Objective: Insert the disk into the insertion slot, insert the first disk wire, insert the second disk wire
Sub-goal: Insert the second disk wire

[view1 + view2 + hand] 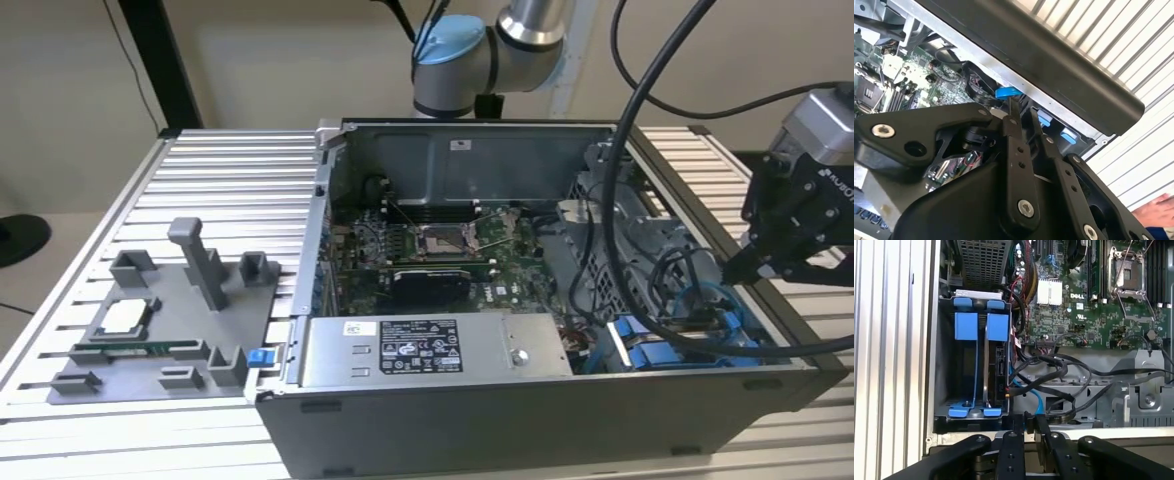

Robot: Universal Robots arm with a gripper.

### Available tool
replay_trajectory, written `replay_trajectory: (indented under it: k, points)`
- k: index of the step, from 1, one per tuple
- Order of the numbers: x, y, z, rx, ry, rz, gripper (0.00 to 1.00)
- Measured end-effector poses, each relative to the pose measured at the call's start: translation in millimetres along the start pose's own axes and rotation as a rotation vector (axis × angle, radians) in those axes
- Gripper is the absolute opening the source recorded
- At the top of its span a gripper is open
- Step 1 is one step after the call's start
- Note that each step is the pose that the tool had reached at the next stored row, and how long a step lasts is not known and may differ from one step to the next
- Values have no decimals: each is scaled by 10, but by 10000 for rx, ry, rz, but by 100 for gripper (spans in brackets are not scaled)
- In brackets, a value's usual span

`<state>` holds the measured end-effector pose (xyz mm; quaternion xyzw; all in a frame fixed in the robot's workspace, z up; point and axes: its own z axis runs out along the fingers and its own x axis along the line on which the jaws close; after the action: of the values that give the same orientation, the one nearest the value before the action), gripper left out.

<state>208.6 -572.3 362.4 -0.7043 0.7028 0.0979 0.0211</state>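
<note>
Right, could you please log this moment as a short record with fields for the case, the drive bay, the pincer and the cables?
case: dark grey computer case, side open, on a ribbed metal table
drive bay: insertion slot with blue plastic rails, at the exterior view's right end of the case
pincer: black pincer, fingers close together, at the case edge beside the bay
cables: black and blue wires lying loose beside the bay

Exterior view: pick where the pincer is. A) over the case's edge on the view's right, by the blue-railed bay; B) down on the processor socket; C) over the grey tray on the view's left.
A: the pincer hangs over the case wall beside the insertion slot.
</note>
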Motion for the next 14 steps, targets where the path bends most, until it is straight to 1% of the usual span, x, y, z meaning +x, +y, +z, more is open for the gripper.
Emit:
replay_trajectory:
  k: [5, 11, 14]
  points:
    - [0, 0, 0, 2, -9, 10, 0]
    - [0, 0, 1, 4, -40, 17, 0]
    - [-2, 2, -15, 5, -46, 17, 0]
